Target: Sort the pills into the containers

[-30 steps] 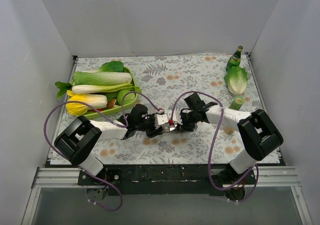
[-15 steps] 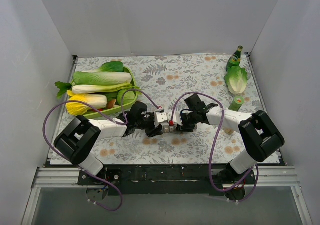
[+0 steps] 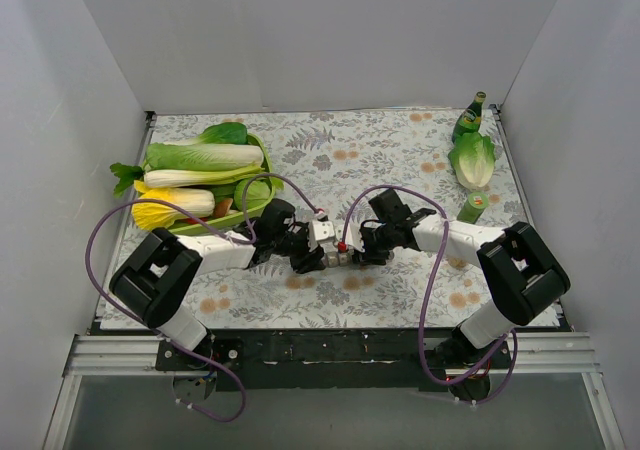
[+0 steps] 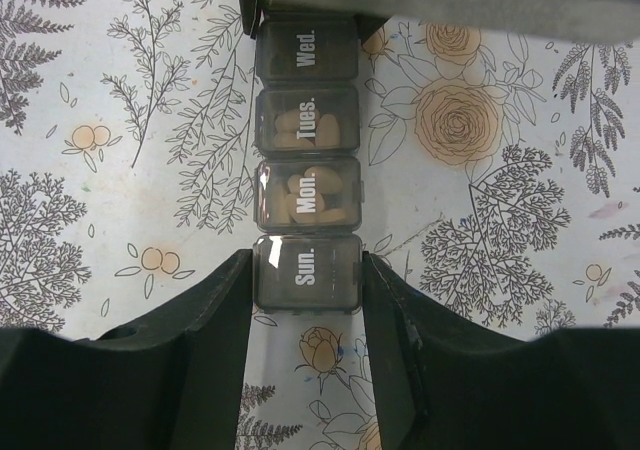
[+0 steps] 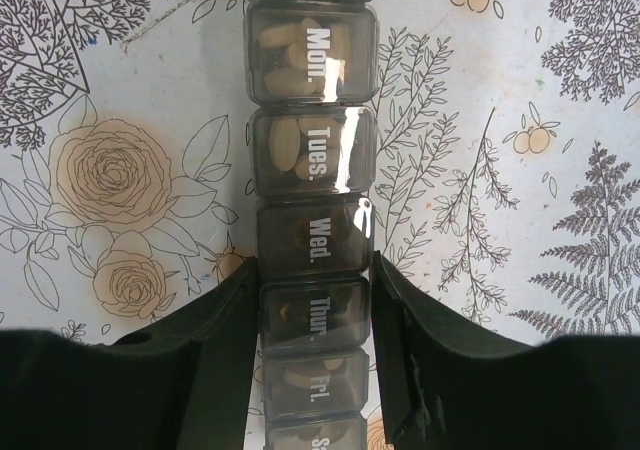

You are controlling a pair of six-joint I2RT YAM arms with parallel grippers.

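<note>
The containers [image 4: 308,200] are a smoky-grey strip of lidded day compartments lying on the flowered cloth; it also shows in the right wrist view [image 5: 312,170] and in the top view [image 3: 336,257]. All lids are down. Tan oval pills [image 4: 300,205] show through the Mon. and Tues. lids, and more in Thur. and Fri. [image 5: 300,315]. My left gripper [image 4: 307,267] is shut on the Sun. end of the strip. My right gripper [image 5: 314,270] is shut on it at the Thur. compartment. The two grippers [image 3: 303,255] [image 3: 362,252] face each other at mid table.
A green tray [image 3: 262,155] with cabbages and greens stands at the back left. A green bottle [image 3: 468,118], a lettuce [image 3: 472,160] and a small green bottle [image 3: 472,207] stand at the back right. White walls close in the table.
Both grippers and the strip between them have stayed in practically the same place. Both grips are unchanged.
</note>
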